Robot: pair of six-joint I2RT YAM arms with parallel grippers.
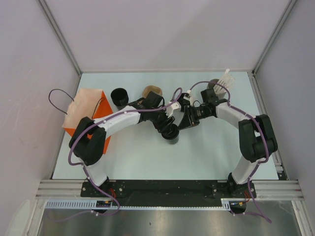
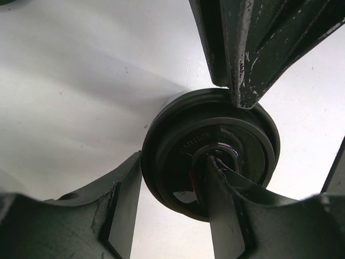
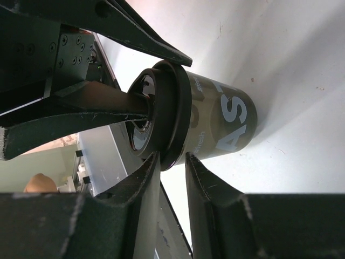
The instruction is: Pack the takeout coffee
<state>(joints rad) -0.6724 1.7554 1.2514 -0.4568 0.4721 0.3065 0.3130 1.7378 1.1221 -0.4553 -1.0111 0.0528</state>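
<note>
**Clamping the takeout coffee (image 1: 171, 132) from two sides at mid-table**

Holding the takeout coffee upright on the pale table (image 1: 211, 152), near the middle of the surface, between the left arm (image 1: 123, 118) and the right arm (image 1: 236, 115), well apart from the orange paper bag (image 1: 84, 107) at the left edge. Resting its base on the tabletop, so far as the right wrist view allows telling.

Pinching one side of the black lid (image 2: 215, 135) with the left gripper (image 2: 172, 162): setting one finger (image 2: 223, 210) down into the lid's sunken centre and pressing the other (image 2: 121, 205) against the outside of the rim, jaws standing part-way apart around that stretch of lid.

Gripping from the opposite side with the right gripper (image 3: 172, 159), fingers (image 3: 215, 210) set at a slim gap and nipping the edge of the lid's rim: placing one tip on the top face and the other against the cup wall just under the rim.

Showing large white letters (image 3: 234, 127) on the dark tapered side in the right wrist view.

Leaving along the far side of the table a second black cup (image 1: 119, 97) just right of the bag, a brown pulp carrier (image 1: 152, 91) partly hidden behind the left arm, and a grey-brown cylinder (image 1: 214, 84) bristling with white sticks (image 1: 225, 78) behind the right arm. Trailing a thin black cord handle (image 1: 59, 93) from the bag's top toward the left wall.
</note>
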